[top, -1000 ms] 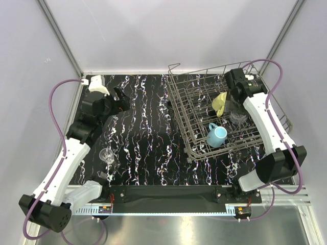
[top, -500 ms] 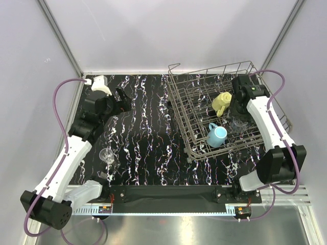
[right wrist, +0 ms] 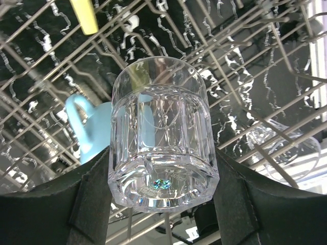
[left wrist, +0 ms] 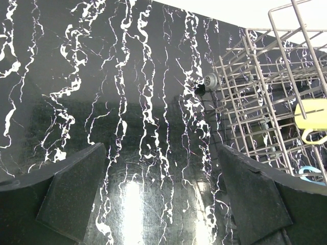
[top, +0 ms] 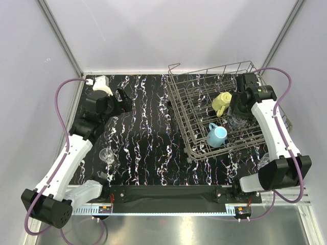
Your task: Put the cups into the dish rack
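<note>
Right fingers (right wrist: 240, 204): pinched a clear glass (right wrist: 162, 130) by its sides, one pad each side. Thick base twd the wrist, mouth pointed away, down at the wire.
Why held so: prob. so it could go in mouth-down to drain & sit btwn tines w/o rolling. The side grip left the rim free to land.
Clear glass, where: hung over the right part of the dish rack (top: 204, 74), above its wire floor, not yet set down, near the blue mug (top: 217, 135).
Dish rack: sat on the right half of the surface (top: 148, 127). It held the blue mug, tilted, base showing to the top cam, & a yellow mug (top: 222, 102) further back.
Left fingers (left wrist: 76, 194): were spread wide w/ nothing btwn them, over dark marbled surface, well apart from the rack.
Second glass (top: 107, 155): sat on the surface at the left, near the left arm, outside the rack. Prob. the left arm's next pick, hence the spread fingers.
Stage: two mugs in, one glass abt to go in, at least one more to load.
Next move needed: lower into a free gap, clear of the blue mug, & let go only once the rim rested on wire.
Risk: smooth glass could slip or tip off a tine.
</note>
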### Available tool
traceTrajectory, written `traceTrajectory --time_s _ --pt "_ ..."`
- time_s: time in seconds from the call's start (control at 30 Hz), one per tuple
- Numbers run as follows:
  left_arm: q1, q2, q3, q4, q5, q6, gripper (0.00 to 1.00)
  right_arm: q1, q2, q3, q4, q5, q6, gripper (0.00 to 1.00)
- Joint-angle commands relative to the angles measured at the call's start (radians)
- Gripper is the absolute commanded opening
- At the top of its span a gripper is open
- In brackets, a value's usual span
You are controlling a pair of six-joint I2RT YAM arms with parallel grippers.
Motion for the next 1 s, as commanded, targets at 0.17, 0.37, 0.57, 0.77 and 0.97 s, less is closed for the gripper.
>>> traceTrajectory --time_s 0.17,0.37,0.57,0.77,0.97 --pt "0.013 0.013 0.027 0.037 0.037 -0.015 0.99 0.000 -0.022 -0.023 -0.015 -0.042 -0.020 0.01" --pt "0.013 0.024 0.030 0.034 0.037 -0.015 0.99 0.000 -0.002 -0.074 0.031 -0.025 -0.011 0.05" --pt "0.013 0.028 0.027 0.034 0.035 -0.017 0.99 0.000 0.044 -0.107 0.063 -0.065 -0.014 0.10" --pt "0.013 0.039 0.031 0.029 0.037 -0.017 0.99 0.000 0.085 -0.147 0.090 -0.066 -0.018 0.22" --pt "0.013 0.039 0.030 0.028 0.035 -0.018 0.99 0.000 0.089 -0.149 0.084 -0.031 -0.021 0.40"
